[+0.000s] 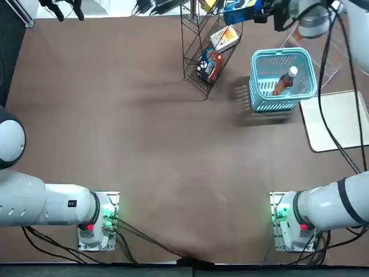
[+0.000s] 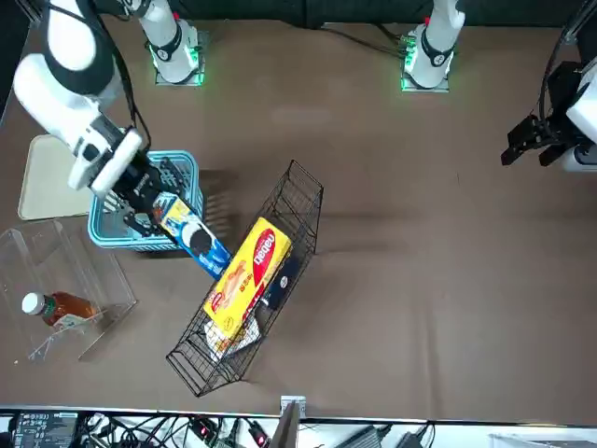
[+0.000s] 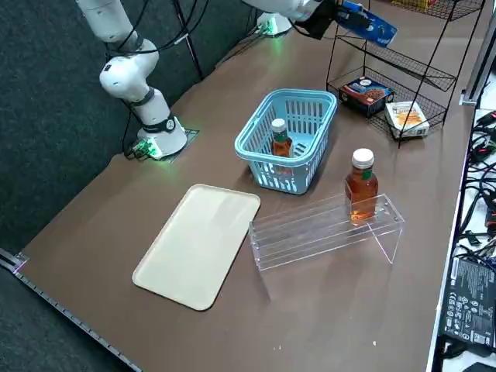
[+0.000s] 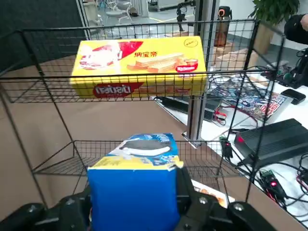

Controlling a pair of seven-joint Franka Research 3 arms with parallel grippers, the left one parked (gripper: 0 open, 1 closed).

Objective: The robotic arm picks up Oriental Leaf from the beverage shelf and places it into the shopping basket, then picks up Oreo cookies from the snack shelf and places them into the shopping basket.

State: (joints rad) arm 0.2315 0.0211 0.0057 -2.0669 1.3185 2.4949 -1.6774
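While the right arm's tool (image 4: 137, 211) hangs in the air just beside the snack shelf (image 2: 247, 289), you can see its fingers (image 4: 202, 211) pinching the blue Oreo cookies (image 4: 134, 185) from both sides, the packet filling the gap between them. In the front view the packet (image 2: 191, 233) sits between the shelf and the shopping basket (image 2: 112, 233), clear of the wire. A yellow wafer box (image 4: 139, 67) lies on a shelf tier beyond the packet, and two other packets (image 3: 384, 105) lie on the lowest tier. The basket stands on the bench (image 1: 144, 144) near the shelf, and one Oriental Leaf (image 3: 280, 139) stands inside it. A second bottle (image 3: 361, 186) stands on the beverage shelf (image 3: 325, 229), on the far side of the basket from the snack shelf.
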